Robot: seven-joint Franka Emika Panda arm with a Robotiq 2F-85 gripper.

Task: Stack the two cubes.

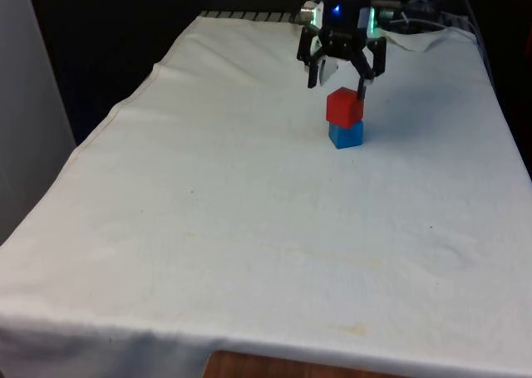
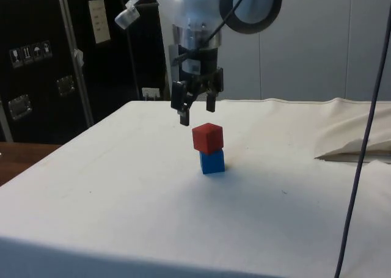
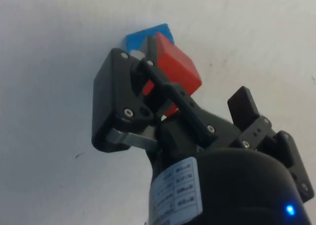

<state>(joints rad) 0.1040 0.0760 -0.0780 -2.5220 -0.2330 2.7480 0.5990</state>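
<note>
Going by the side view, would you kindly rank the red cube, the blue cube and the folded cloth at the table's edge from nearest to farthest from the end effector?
1. Red cube, just below the open end effector, topping the stack.
2. Blue cube, underneath the red one.
3. Folded cloth, far off at the table's edge.

One cube (image 1: 344, 107) atop other cube (image 1: 346, 135); gripper (image 1: 339, 77) apparently just above.

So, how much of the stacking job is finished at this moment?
Done: the red cube sits on the blue cube, slightly turned against it, on the table's white cloth. In hand: nothing; the black two-finger gripper is open just above the stack, apart from it in the side view. Left: probably only to lift the arm away.
</note>
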